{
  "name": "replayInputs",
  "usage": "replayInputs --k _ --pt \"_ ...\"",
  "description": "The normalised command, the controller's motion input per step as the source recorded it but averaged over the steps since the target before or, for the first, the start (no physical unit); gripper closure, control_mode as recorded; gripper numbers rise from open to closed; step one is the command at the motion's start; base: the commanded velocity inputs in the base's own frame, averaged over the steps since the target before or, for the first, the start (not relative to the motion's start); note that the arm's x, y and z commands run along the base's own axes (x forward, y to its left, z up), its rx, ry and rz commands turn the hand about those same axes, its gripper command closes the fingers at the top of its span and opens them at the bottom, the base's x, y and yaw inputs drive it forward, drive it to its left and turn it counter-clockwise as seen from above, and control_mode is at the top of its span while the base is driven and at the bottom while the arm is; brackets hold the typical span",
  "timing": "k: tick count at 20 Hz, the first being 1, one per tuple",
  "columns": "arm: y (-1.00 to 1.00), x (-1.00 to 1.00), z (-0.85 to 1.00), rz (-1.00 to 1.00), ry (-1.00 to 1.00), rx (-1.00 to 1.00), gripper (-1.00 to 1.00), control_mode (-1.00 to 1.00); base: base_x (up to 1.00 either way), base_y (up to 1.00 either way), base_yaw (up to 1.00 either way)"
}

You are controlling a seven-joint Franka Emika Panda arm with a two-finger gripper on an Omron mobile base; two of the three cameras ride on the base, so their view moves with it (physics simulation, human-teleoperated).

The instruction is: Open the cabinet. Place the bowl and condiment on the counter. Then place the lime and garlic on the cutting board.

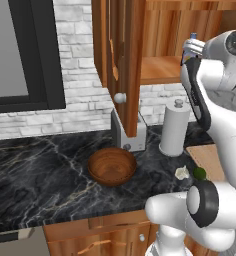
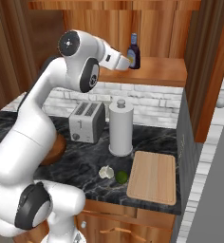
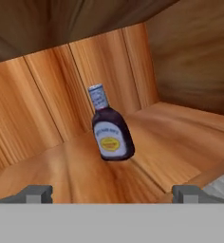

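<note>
Cabinet, doors open: condiment bottle with blue cap and pale label stands upright on the wooden shelf, just ahead of the gripper, whose jaws are spread wide on either side, grasping nothing. Counter: wooden bowl in front of the toaster, paper-towel roll beside it. Garlic and lime lie side by side on the marble, just beside the cutting board, not on it

Glossy white arm of rounded segments; dark grey joint caps; claw with 2 small grey tips.
</note>
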Motion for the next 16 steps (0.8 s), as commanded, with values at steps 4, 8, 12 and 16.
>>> replayInputs --k 4,8,12,16 --pt "0.00 0.03 0.00 0.02 0.00 -0.01 -1.00 -1.00 0.00 0.00 0.00" --pt "-0.23 0.16 0.06 0.05 -0.01 0.00 -1.00 -1.00 0.00 0.00 0.00" --pt "-0.27 0.21 0.09 0.04 0.00 0.02 -1.00 -1.00 0.00 0.00 0.00" --pt "-0.08 0.03 0.01 0.01 0.00 0.00 -1.00 -1.00 0.00 0.00 0.00"
